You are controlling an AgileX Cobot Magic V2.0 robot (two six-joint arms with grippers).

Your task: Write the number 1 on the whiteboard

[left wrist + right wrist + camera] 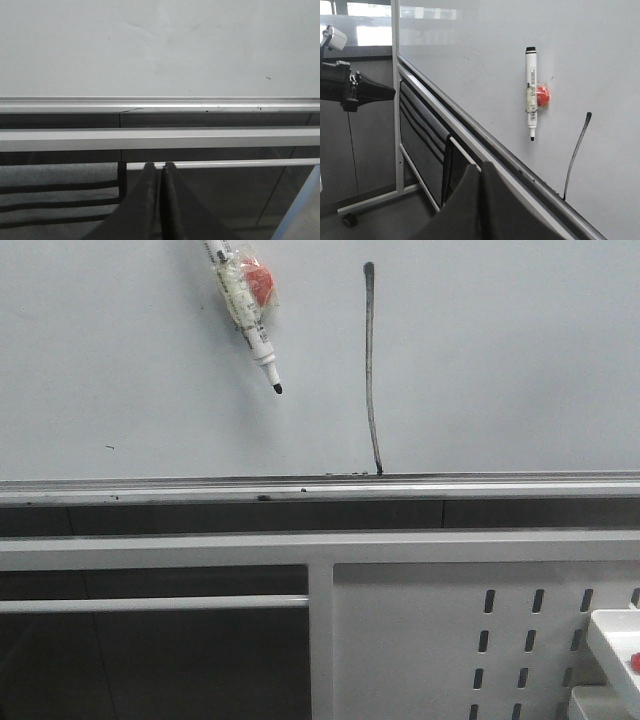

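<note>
**One stroke on the board, marker parked beside it**

We see the whiteboard [120,360] standing upright across the far side of the scene, its metal rail [200,490] running along the lower edge. The number 1 [372,370] is drawn right of centre: a thin black line, thicker at the top, bending slightly and ending at the rail. To its left, a marker [245,310] clings to the board, uncapped tip pointing down and right, with a small red piece [260,282] taped to its barrel, likely a magnet.

Neither arm holds anything. The left gripper [160,172] and the right gripper [481,170] each show their fingers pressed together, both low and well apart from the marker.

We judge the marker light, stiff and smooth, so it could slip or swivel if pinched near an end. The plain barrel below the taped piece looks the safest hold, clear of the wet tip. It should pull off the board with little force. The board is rigid but glossy, and fresh ink will smear at a touch, so we would keep clear of the stroke.
</note>
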